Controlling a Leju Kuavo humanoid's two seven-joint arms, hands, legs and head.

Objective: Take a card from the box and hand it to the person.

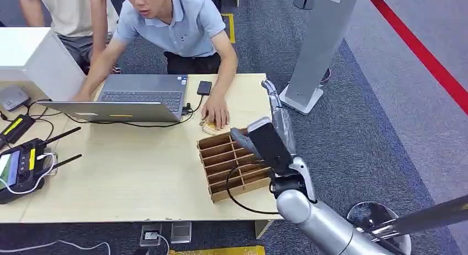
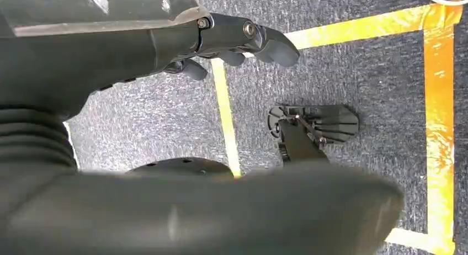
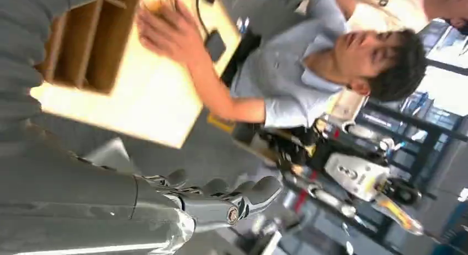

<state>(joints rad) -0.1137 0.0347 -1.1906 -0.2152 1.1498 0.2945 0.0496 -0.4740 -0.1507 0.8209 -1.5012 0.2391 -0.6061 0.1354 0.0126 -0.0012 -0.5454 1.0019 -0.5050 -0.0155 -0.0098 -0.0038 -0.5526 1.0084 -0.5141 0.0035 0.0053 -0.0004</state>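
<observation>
A wooden box [image 1: 227, 165] with several slots stands near the right front of the light table [image 1: 127, 172]; the right wrist view shows a corner of this box [image 3: 83, 45]. My right hand [image 1: 276, 114] hovers above the box's far right corner, fingers stretched toward the table's far edge, holding nothing. In the right wrist view the right hand's fingers [image 3: 232, 197] lie apart and bare. A person's hand [image 1: 216, 112] rests flat on the table just beyond the box, over a small tan piece [image 1: 206, 126]. My left hand [image 2: 232, 42] hangs over the floor, empty.
The person leans over an open laptop [image 1: 141, 95] with a dark phone [image 1: 205, 88] beside it. A controller with antennas [image 1: 22, 166] and cables lie at the left. A white cabinet [image 1: 33, 56] stands far left, and a grey stand [image 1: 317, 51] beyond the table's right end.
</observation>
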